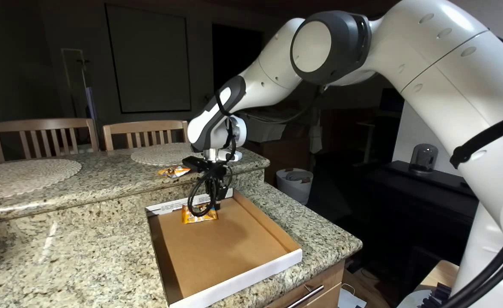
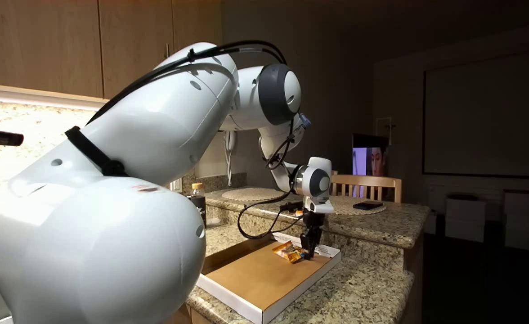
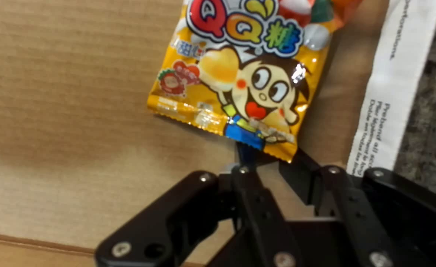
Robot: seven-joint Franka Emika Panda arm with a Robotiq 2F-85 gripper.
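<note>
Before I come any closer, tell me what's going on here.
A robot arm holds its pincer low inside a shallow cardboard box, right at the edge of a yellow candy packet lying there. The jaws stand apart, and no firm grip shows. An orange wrapper rests on the raised counter.

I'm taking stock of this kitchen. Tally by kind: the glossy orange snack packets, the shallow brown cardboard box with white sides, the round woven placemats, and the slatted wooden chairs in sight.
Glossy orange snack packets: 2
Shallow cardboard box: 1
Round woven placemats: 2
Slatted wooden chairs: 2
Total: 7
</note>
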